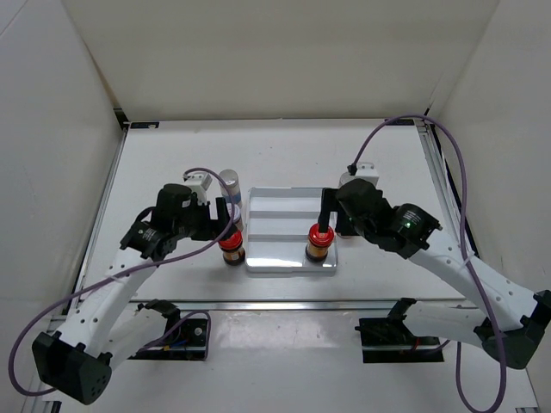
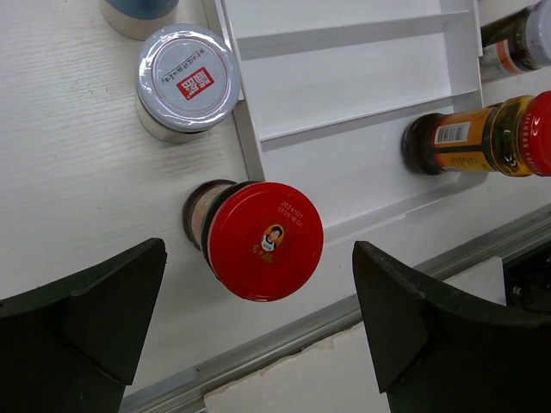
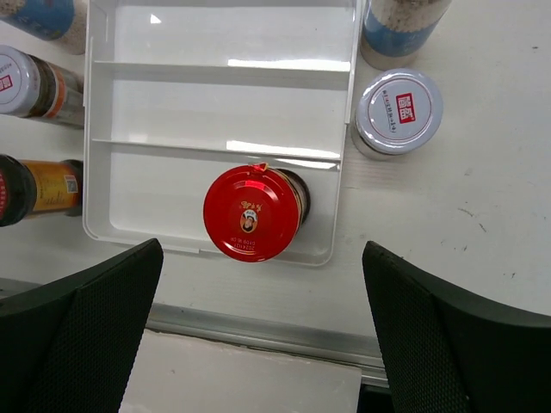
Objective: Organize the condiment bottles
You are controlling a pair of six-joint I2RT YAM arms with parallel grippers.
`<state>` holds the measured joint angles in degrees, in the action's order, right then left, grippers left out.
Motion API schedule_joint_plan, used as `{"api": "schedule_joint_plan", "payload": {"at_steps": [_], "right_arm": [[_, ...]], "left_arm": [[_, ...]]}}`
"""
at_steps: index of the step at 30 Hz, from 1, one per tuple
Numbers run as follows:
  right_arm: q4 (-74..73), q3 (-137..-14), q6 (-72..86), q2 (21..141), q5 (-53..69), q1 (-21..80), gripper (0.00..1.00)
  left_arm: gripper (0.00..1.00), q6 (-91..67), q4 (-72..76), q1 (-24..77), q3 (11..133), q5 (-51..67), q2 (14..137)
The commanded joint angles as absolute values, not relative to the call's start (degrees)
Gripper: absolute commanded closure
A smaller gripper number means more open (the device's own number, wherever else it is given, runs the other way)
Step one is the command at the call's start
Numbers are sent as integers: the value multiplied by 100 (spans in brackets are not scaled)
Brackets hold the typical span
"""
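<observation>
A white stepped tray (image 1: pixel 288 215) lies mid-table. One red-capped amber jar (image 1: pixel 318 243) stands in its front row, seen from above in the right wrist view (image 3: pixel 254 211). The other red-capped jar (image 1: pixel 231 248) stands on the table by the tray's left edge, and also shows in the left wrist view (image 2: pixel 265 241). My left gripper (image 2: pixel 258 335) is open and empty above that jar. My right gripper (image 3: pixel 263 335) is open and empty above the jar in the tray. Short white-lidded jars (image 2: pixel 188 79) (image 3: pixel 398 112) stand on either side of the tray. Blue-labelled jars (image 1: pixel 230 182) (image 3: pixel 400 26) stand behind them.
The tray's middle and back rows (image 3: pixel 215 103) hold nothing. A metal rail (image 1: pixel 284 303) runs along the table's front edge, just below both grippers. White walls enclose the table on the left, right and back.
</observation>
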<state>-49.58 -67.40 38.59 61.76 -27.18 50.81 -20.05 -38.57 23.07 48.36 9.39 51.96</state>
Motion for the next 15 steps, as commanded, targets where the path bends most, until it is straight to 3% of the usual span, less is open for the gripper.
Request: {"api": "schedule_joint_plan", "payload": {"at_steps": [1, 9, 15], "right_arm": [[-4983, -6732, 3735, 5969, -2962, 5115, 0], [-5106, -6469, 3735, 5801, -3128, 5115, 0], [-5387, -6521, 3788, 5749, -3488, 5115, 0]], "left_arm": [[0, -2021, -3841, 2329, 4852, 773, 5220], [0, -1917, -3841, 2329, 4913, 1116, 6055], [6, -1863, -3894, 2583, 4913, 994, 6179]]}}
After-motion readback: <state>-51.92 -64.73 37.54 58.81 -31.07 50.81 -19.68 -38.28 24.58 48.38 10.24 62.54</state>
